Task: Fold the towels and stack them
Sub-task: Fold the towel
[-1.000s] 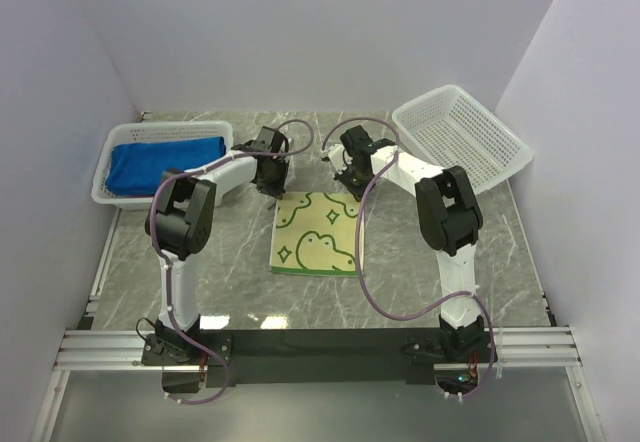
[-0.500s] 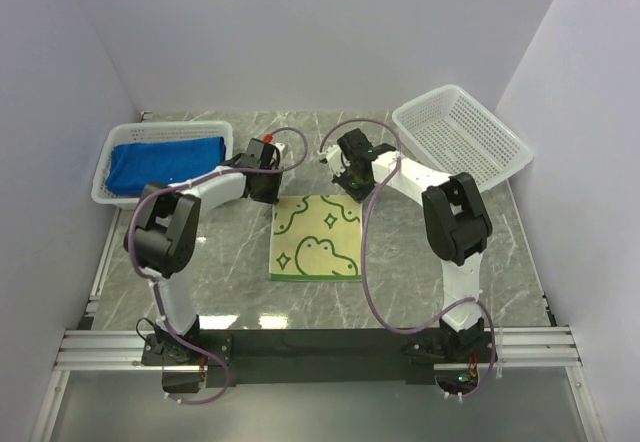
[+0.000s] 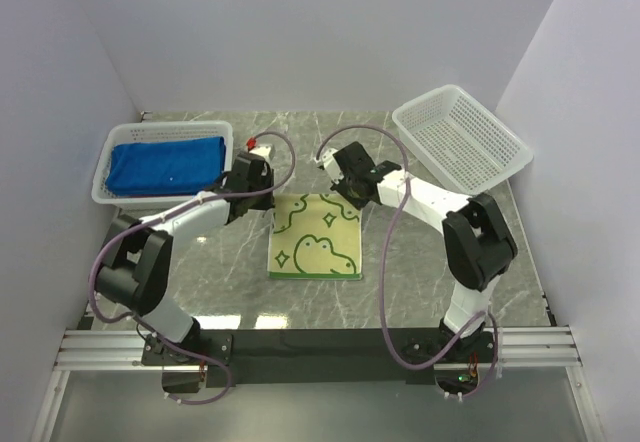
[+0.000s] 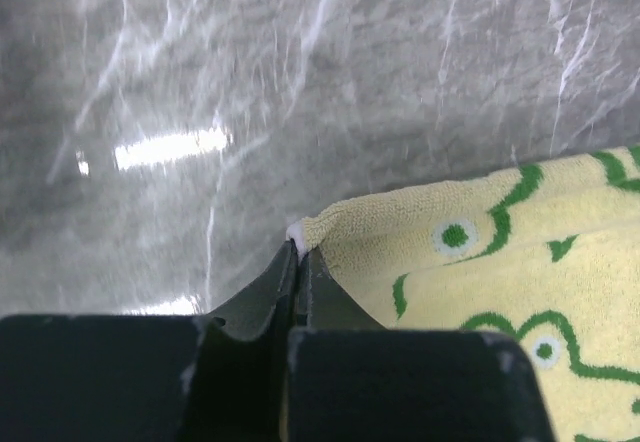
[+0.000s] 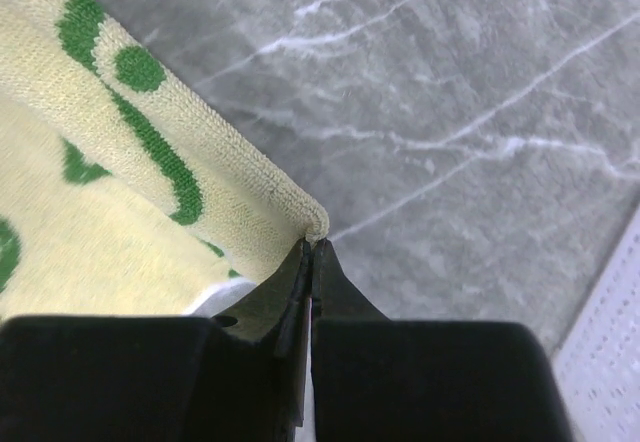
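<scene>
The yellow towel (image 3: 315,237) with green figures lies folded at the middle of the table (image 3: 420,262). The left gripper (image 3: 268,197) is at its 11 o'clock corner. In the left wrist view its fingers (image 4: 285,282) are pressed together on that corner, which is puckered up at their tips. The right gripper (image 3: 350,195) is at the 1 o'clock corner, jaws likewise pinched together on the cloth's edge. A folded blue towel (image 3: 165,165) sits in the white basket (image 3: 105,190) at 10 o'clock. A second white basket (image 3: 460,137) stands tilted at 2 o'clock, well apart from the yellow towel.
</scene>
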`<state>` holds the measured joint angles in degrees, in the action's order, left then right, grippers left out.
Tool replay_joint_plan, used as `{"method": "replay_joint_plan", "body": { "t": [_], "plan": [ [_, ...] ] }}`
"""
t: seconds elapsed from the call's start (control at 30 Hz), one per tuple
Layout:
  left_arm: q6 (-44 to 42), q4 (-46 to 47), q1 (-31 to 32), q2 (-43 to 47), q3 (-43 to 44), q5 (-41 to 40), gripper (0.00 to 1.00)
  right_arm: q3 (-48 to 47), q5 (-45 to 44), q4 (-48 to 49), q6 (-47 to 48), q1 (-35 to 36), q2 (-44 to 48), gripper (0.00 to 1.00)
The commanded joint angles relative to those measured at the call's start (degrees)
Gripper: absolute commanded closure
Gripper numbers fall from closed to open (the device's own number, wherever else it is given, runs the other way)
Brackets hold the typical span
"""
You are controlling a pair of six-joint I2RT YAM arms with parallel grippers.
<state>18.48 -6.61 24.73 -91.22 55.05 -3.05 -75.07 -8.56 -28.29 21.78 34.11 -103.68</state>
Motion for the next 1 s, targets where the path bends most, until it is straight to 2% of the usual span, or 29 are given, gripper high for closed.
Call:
{"method": "replay_joint_plan", "body": {
  "t": [0.0,0.2,0.43,0.77,0.97],
  "plan": [
    [5.7,1.9,0.8,4.9,-3.4,-7.0,0.99,3.2,-6.0,1.6,-1.6,1.7,6.6,1.00],
    [10.3,1.3,3.3,11.4,-9.2,-11.4,0.99,8.9,-6.3,0.4,-4.8,5.5,11.5,1.00],
    [11.4,-1.1,6.1,17.7,-13.0,-13.5,0.99,14.9,-7.1,-0.4,-8.3,9.4,16.0,1.00],
    [5.3,-5.9,7.0,24.5,-11.5,-12.3,0.99,17.7,-7.2,0.1,-10.5,10.1,22.4,1.00],
    [8.5,-10.2,7.7,28.7,-13.2,-11.1,0.99,18.3,-3.7,-2.3,-11.3,10.6,23.0,1.00]
  ]
}}
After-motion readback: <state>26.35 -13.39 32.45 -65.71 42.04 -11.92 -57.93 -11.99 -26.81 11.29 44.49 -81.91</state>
